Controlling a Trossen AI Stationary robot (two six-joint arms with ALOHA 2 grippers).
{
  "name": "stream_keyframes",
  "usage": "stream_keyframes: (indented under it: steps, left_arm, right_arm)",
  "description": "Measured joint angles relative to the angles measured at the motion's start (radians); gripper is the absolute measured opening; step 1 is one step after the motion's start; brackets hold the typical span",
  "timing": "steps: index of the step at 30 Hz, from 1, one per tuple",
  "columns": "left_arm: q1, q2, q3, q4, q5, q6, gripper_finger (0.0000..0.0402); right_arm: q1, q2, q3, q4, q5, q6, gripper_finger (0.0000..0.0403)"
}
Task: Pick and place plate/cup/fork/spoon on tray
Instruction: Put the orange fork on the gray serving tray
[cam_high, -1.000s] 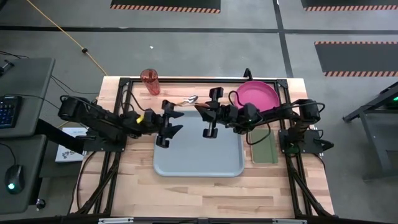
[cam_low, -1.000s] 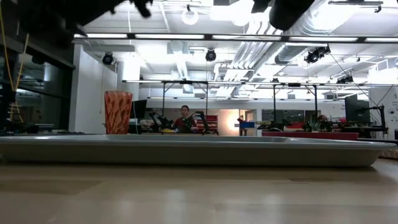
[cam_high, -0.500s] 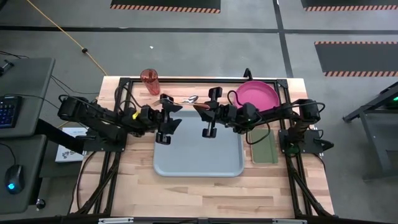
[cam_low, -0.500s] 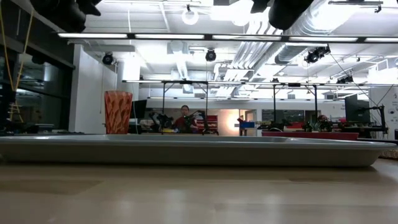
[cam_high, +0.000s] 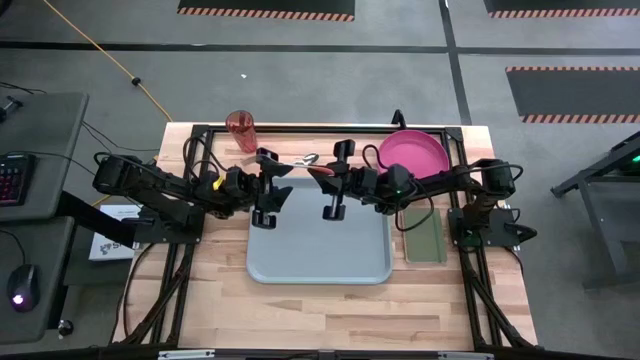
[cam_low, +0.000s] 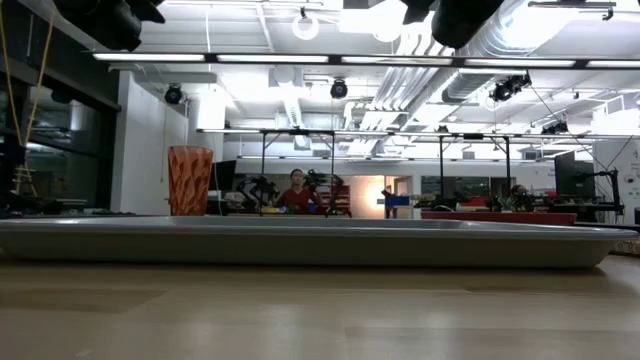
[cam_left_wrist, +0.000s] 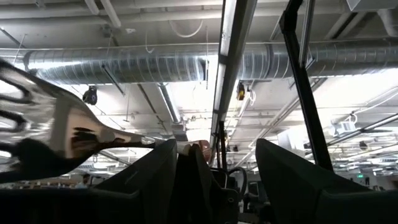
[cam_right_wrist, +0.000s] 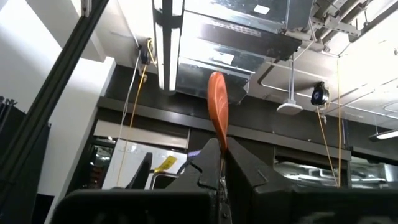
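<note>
Orange handle (cam_right_wrist: 217, 106) pinched in right hand (cam_right_wrist: 221, 165), utensil's head hidden, left hand (cam_left_wrist: 186, 163) part open.

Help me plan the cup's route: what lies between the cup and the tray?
In the high view, the left gripper hangs above the stretch between the cup and the tray; a utensil shows there too.

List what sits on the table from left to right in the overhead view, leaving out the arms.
Cup → tray → plate; the green pad sits at about the plate's position, nearer the table's front edge.
</note>
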Motion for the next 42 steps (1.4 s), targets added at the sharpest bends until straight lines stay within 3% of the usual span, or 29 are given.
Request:
stream_keyframes:
  steps: [22,33,42]
  left_arm:
    - [0.005,-0.017,-0.012,0.001,-0.079,0.093,0.0211]
    - [0.006,-0.018,-0.011,-0.06,0.012,0.005,0.0211]
    - [0.005,-0.018,-0.011,-0.146,0.024,-0.01,0.0211]
  right_arm:
    - [0.001,-0.001,0.001,-0.089,0.037,-0.001,0.0]
    - [0.002,0.0,0.0,-0.054,0.027,-0.026,0.0]
    - [0.001,-0.002,0.0,-0.021,0.029,-0.049,0.0]
